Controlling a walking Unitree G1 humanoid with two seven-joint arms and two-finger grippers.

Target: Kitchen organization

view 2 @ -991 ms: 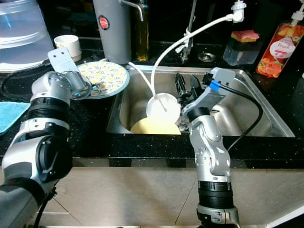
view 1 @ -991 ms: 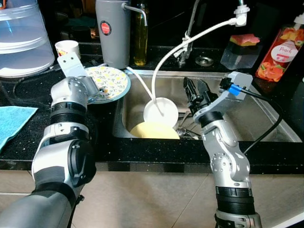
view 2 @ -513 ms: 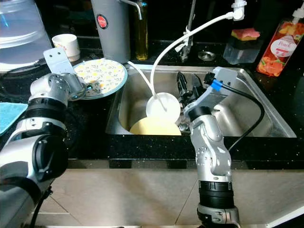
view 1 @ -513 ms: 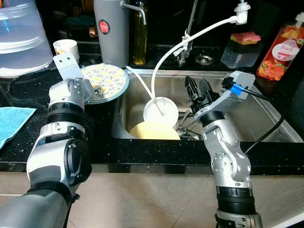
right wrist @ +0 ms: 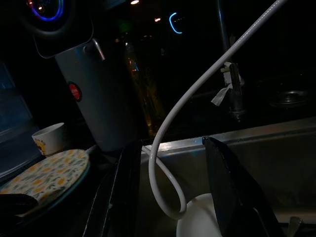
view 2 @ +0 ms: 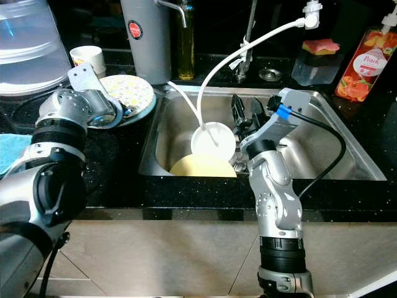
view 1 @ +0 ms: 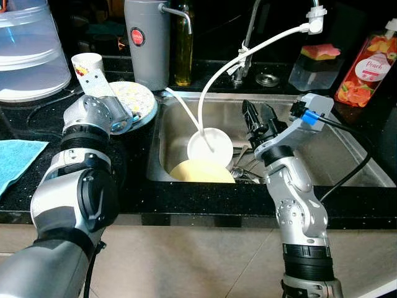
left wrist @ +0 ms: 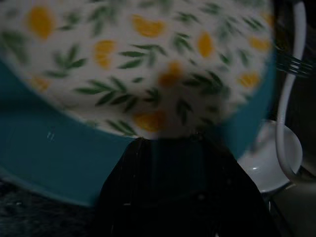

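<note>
On my far left a blue cloth (view 1: pixel 15 158) lies flat on the black speckled counter (view 1: pixel 37 124). My left arm is bent up at the elbow, its forearm reaching away from me over that counter, and my left gripper (view 2: pixel 119 114) is clamped on the near rim of the round teal-edged plate with yellow flowers and green leaves (view 1: pixel 131 99). The plate sits at the left lip of the steel sink (view 1: pixel 322 149), its patterned face upward and tilted slightly toward me; the left wrist camera shows a black finger (left wrist: pixel 173 192) over the teal rim. Behind it stand a white paper cup (view 1: pixel 88 64) and a tall grey canister (view 1: pixel 147 40). In the basin a white bowl (view 1: pixel 211 146) rests against a pale yellow dish (view 1: pixel 201 171), with a white hose (view 1: pixel 248 53) curving down to the bowl. My right arm rises from below, forearm angled into the sink, and my right gripper (view 1: pixel 258 121) hangs just right of the white bowl with its fingers (right wrist: pixel 232 192) parted, holding nothing.
</note>
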